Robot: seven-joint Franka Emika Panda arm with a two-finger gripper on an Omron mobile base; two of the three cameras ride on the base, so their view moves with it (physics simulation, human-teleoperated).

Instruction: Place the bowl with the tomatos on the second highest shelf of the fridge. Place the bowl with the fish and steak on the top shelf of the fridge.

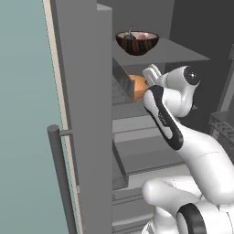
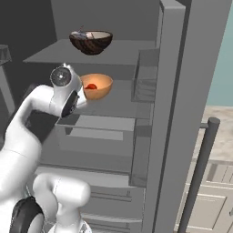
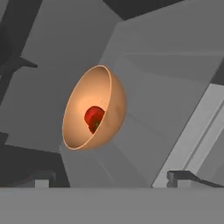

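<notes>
- Right base view: the fridge (image 2: 173, 113) stands open ahead of the tool (image 2: 81, 98), its door to the tool's right.
- The dark bowl (image 2: 91, 42) with fish and steak sits on the top shelf (image 2: 123, 57), above the tool.
- The orange bowl (image 3: 94, 107) rests on the second shelf (image 2: 116, 102), just beyond the tool, a tomato (image 3: 94, 118) inside.
- The tool holds nothing, fingers spread wide, clear of the orange bowl.

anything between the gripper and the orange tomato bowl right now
Nothing. In the hand view only bare grey shelf lies between the gripper and the orange bowl; the bowl rests apart from it.
</notes>
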